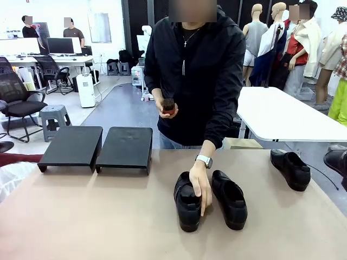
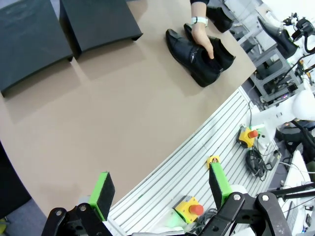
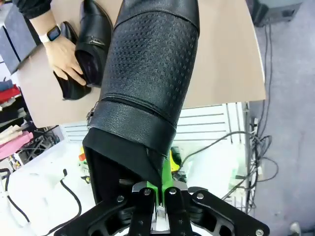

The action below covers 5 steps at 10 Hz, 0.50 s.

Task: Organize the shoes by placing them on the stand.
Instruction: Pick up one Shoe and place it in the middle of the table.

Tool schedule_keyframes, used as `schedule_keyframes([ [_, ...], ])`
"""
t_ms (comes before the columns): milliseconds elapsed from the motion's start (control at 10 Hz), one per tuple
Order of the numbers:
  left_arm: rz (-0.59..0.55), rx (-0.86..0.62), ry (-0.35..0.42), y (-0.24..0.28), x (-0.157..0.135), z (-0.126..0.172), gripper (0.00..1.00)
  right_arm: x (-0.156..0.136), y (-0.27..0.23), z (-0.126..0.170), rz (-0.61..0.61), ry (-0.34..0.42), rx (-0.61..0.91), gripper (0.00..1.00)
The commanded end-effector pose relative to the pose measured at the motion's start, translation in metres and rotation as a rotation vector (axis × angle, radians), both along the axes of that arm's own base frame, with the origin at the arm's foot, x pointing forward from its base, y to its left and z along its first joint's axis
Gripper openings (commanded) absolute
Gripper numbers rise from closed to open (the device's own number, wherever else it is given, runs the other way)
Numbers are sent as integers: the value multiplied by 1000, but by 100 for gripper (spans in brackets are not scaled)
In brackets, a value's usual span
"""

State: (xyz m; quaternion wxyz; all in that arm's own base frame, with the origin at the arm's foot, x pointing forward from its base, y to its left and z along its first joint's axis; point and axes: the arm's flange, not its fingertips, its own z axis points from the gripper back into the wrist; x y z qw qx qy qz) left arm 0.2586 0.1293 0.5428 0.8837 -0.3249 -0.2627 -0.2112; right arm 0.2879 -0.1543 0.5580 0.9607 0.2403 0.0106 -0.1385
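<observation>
**Front view.** The stand's two sections (image 1: 73, 145) (image 1: 126, 147) sit side by side at the far left of the table (image 1: 97, 216). Two shoes (image 1: 188, 211) (image 1: 230, 201) lie side by side at table centre. The person's hand (image 1: 199, 184), with a watch (image 1: 204, 160) on the wrist, rests on the left one, fingers reaching down between the two. A third shoe (image 1: 290, 169) lies alone on the table at the right, well apart from the stand. A fourth shoe (image 1: 337, 160) shows at the picture's right edge.

**Left wrist view.** The left hand (image 2: 160, 186) is open, green pads wide apart, gripping nothing. It points down past the table's near edge, over a slotted base plate (image 2: 197, 157) that carries yellow boxes with red buttons (image 2: 189, 210). The stand lies well apart from it, at top left.

**Right wrist view.** The right hand (image 3: 165, 189) is closed on the heel rim of the fourth shoe. The shoe extends away from the fingers, clear of the table. Its upper carries an embossed dot pattern. Beyond it, the person's hand lies on the two centre shoes.
</observation>
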Motion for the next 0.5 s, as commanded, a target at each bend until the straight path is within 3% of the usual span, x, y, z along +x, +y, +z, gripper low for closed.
schedule_keyframes([
  [0,-16,-15,-18,0,0,0,100,9,34,3,-18,-25,13,0],
  [400,-16,-15,-18,0,0,0,100,-17,159,42,178,-236,-24,0],
])
